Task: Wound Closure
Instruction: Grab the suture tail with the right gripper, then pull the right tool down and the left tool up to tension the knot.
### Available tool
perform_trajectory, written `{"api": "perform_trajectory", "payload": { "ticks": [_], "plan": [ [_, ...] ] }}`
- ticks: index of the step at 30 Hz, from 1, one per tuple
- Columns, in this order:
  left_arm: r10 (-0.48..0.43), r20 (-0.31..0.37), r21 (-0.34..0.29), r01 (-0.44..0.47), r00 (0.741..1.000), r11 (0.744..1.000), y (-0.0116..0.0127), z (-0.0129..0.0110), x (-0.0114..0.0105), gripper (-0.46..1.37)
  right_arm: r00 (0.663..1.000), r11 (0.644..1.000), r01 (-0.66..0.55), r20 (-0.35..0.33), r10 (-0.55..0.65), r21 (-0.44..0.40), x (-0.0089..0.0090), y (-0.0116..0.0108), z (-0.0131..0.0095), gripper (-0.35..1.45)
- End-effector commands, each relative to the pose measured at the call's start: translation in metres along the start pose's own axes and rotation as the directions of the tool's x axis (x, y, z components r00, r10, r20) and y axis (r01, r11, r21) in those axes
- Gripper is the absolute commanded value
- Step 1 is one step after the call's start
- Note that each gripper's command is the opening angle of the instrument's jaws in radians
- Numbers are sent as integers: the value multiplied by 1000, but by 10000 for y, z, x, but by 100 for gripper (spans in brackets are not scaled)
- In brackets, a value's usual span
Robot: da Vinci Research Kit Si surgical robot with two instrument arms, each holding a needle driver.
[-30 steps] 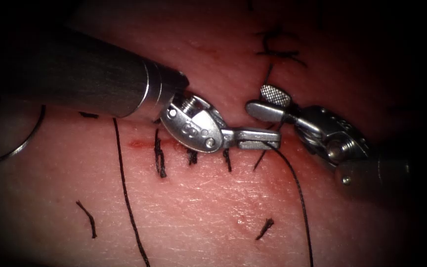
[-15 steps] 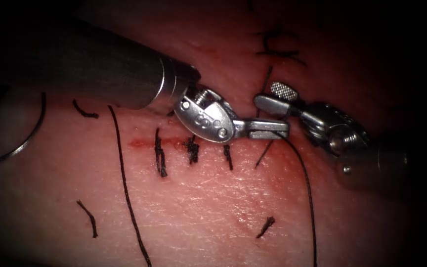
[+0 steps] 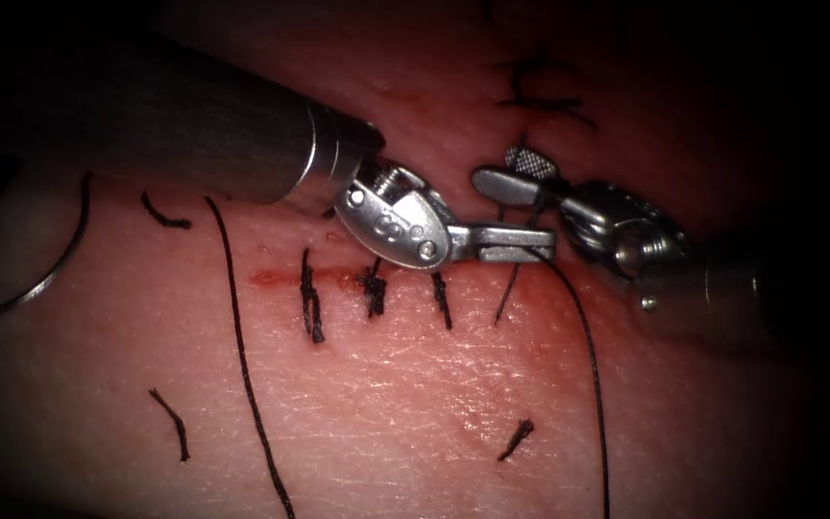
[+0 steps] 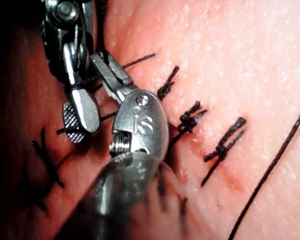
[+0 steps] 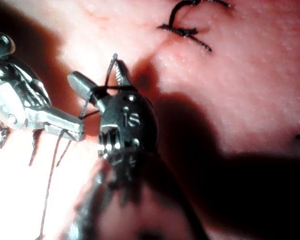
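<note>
Since 1 second ago, the right arm's silver wristed tool [image 3: 509,173] has shifted left and slightly up, closing on the stitch line, while the left arm's silver wristed tool [image 3: 516,244] has risen a little and sits just under it.

The left tool is pressed together on the thin black thread [image 3: 583,336] at its tip; that strand drops away in a long curve toward the near edge of the endoscope view. Holding it there seems meant for tying a knot. The right tool is spread, 1 ridged pad [image 3: 530,161] facing up, with a short black strand [image 5: 110,70] crossing between its jaws in the right wrist view. It grips nothing that I can make out; the spread jaws look positioned around the strand rather than pinching it.

The curved steel needle [image 3: 50,274] lies free on the tissue, far left of the cut, well apart from both tools and not in the flesh.

The surface is pale pink pork-belly tissue [image 3: 386,404]. Its narrow red cut [image 3: 280,280] runs across, crossed by 3 dark knotted stitches [image 3: 311,308]. Another long black loose thread [image 3: 242,365] runs down left of the stitches. Short cut thread ends [image 3: 170,423] lie scattered nearby. Beyond the lit patch the room falls away into darkness.
</note>
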Motion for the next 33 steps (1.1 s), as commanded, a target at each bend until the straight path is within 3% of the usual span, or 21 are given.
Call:
{"api": "perform_trajectory", "payload": {
  "ticks": [1,6,10,20,33],
  "plan": [
    [-5,1,-5,5,1000,1000,1,0,-1,-35,1000,1000,0,0,0,-1,1,-2,-3,-30],
    [-5,-2,-7,5,1000,1000,1,-4,-1,-35,997,999,2,-77,1,45,10,-16,-12,-35],
    [-6,-2,-8,6,1000,1000,0,-5,0,-35,995,996,40,-95,-32,77,15,-25,-20,-35],
    [-24,-11,-14,23,1000,1000,-11,-14,5,-35,992,984,107,-83,-95,140,1,-41,-44,-35],
    [-63,-24,-4,63,998,998,-65,-35,29,-35,993,973,117,-30,-114,200,-23,-66,-76,-35]
  ]
}}
